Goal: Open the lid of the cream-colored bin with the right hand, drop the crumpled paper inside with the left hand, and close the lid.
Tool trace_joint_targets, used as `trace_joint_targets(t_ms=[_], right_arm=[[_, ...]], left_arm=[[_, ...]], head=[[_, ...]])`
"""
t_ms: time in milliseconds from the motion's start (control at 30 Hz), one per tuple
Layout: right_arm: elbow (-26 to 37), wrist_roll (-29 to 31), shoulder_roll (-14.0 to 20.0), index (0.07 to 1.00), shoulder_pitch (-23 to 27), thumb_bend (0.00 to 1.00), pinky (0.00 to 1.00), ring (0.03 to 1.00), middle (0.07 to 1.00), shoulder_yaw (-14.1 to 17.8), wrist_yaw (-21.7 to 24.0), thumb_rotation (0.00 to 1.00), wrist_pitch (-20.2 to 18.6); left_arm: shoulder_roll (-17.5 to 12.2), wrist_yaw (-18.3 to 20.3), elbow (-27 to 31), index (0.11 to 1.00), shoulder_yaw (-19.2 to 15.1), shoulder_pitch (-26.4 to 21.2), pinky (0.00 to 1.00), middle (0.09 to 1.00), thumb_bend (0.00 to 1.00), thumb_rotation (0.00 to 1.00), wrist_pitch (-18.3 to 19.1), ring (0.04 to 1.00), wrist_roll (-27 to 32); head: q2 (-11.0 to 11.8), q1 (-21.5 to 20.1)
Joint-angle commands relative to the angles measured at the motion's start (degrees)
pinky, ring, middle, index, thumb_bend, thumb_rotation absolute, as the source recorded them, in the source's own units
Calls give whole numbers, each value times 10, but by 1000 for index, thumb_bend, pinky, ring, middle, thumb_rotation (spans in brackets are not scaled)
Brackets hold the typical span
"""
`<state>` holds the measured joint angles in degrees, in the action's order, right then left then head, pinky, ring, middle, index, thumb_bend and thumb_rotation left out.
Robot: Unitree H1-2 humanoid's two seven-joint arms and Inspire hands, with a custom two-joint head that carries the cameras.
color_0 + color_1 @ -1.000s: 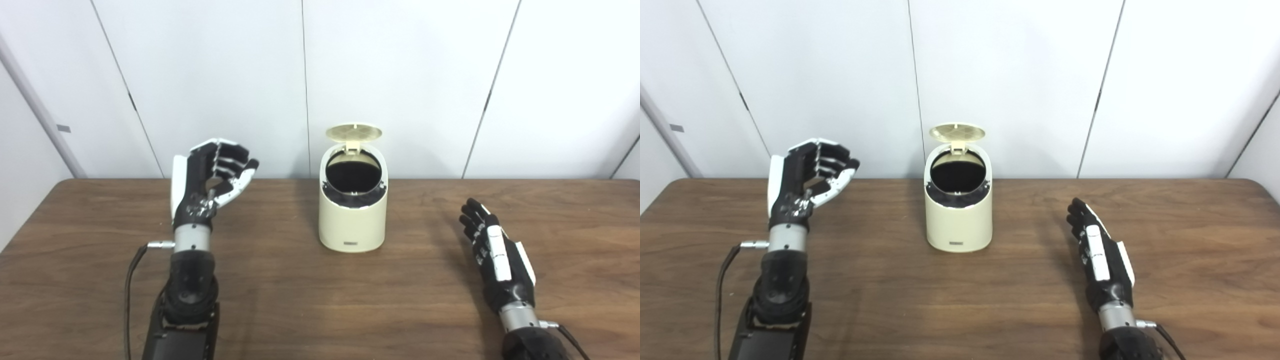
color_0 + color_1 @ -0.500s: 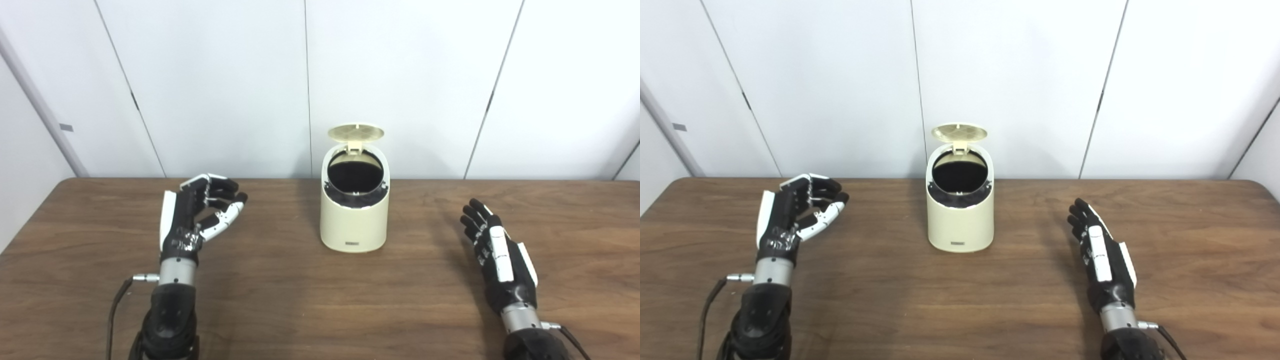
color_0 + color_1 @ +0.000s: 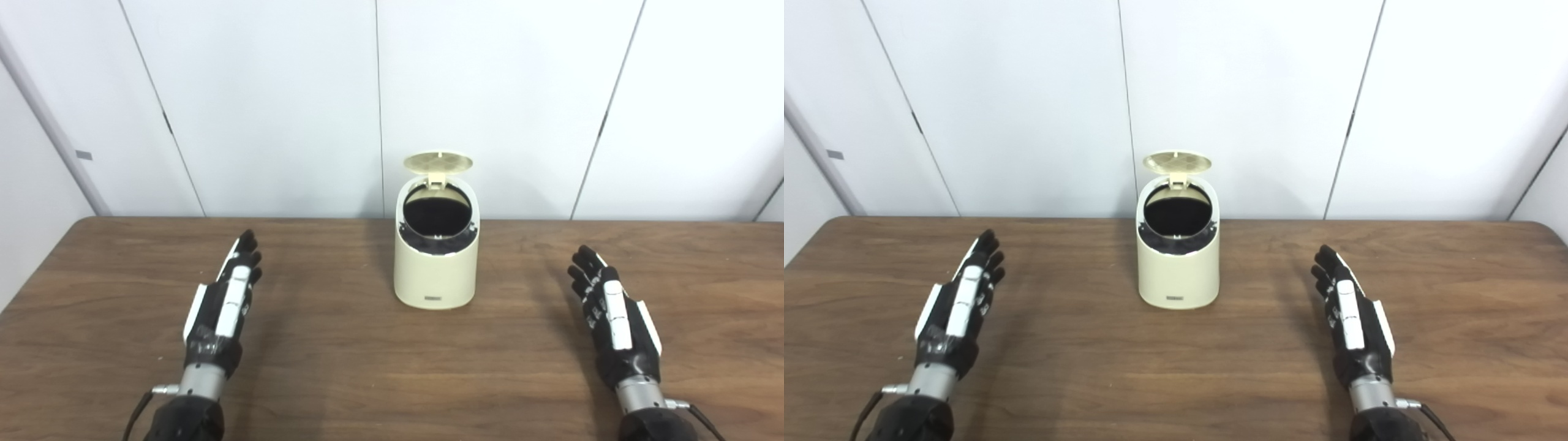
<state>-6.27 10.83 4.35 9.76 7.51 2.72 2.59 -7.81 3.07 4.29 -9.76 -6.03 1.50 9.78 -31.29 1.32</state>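
Small cream-colored cylindrical plastic bin (image 3: 435,269) upright on brown wood-grain table (image 3: 343,361), near far edge, centre of view. Round cream flip lid (image 3: 438,162) open, tilted up behind dark round mouth. Interior dark; contents cannot tell.

Black-and-white robotic left hand (image 3: 223,309) low over table, well left of bin, palm turned inward, fingers straight and pressed together, holding nothing.

Black-and-white robotic right hand (image 3: 612,315) low over table, well right of bin, fingers extended, lying close side by side, holding nothing.

White panelled wall (image 3: 275,92) behind table.
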Motion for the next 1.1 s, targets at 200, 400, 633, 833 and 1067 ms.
trace_joint_targets(t_ms=[200, 400, 633, 833, 1067], right_arm=[[1, 4, 1, 906, -29, 456, 985, 943, 930, 3, 6, 905, 18], [19, 7, 0, 926, -37, 490, 1000, 961, 952, 5, 4, 904, 18], [49, -3, 2, 932, -46, 539, 1000, 971, 967, -1, 5, 918, 21], [62, -14, 5, 928, -53, 544, 1000, 971, 968, -5, 3, 949, 24], [72, -15, 9, 940, -64, 492, 1000, 974, 974, -3, 3, 972, 23]], left_arm=[[-1, 8, -26, 1000, -10, 14, 1000, 1000, 557, 929, -70, 1000, 18], [6, 4, -35, 1000, -17, 21, 1000, 1000, 579, 893, -87, 1000, 27], [3, 3, -31, 1000, -19, 32, 1000, 1000, 553, 906, -88, 1000, 28], [-3, 3, -27, 1000, -19, 41, 1000, 1000, 584, 908, -84, 1000, 25], [-3, 8, -29, 1000, -19, 47, 1000, 1000, 560, 901, -85, 1000, 35]], head=[[-3, 1], [-5, -2], [-13, -12], [-21, -20], [-32, -36]])
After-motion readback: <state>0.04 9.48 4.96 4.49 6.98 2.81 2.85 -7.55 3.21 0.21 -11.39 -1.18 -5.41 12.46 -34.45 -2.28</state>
